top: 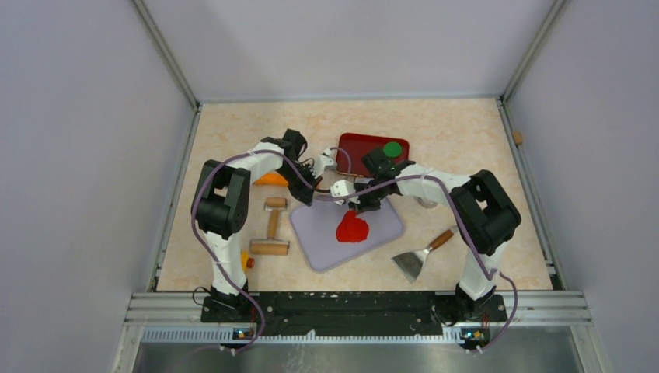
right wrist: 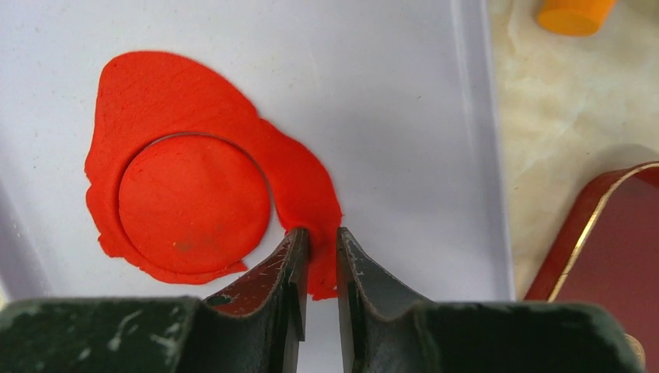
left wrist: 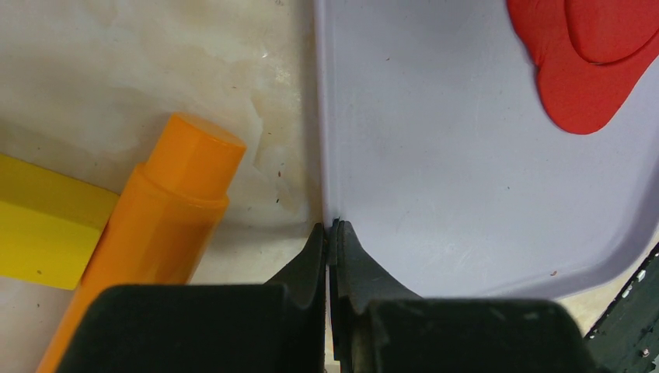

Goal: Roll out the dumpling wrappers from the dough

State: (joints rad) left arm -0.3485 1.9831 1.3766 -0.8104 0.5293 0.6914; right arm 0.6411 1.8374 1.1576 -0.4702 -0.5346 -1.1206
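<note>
A round wrapper [right wrist: 194, 203] lies cut within the flattened dough [right wrist: 155, 85], at the middle of the lilac board [right wrist: 404, 93]. At the disc's 12 o'clock the right gripper [right wrist: 319, 242] is narrowed to a slit over the dough's ragged edge; a grip cannot be confirmed. The left gripper [left wrist: 329, 233] is shut at the board's 10 o'clock rim. Where the cut is incomplete, the wrapper could be dragged or torn if the edge is pulled

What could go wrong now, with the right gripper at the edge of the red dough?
1. The right gripper seems to pinch the dough close beside the cut wrapper; pulling could drag or deform that disc.
2. The thin dough may tear and leave scraps stuck on the lilac board.
</note>
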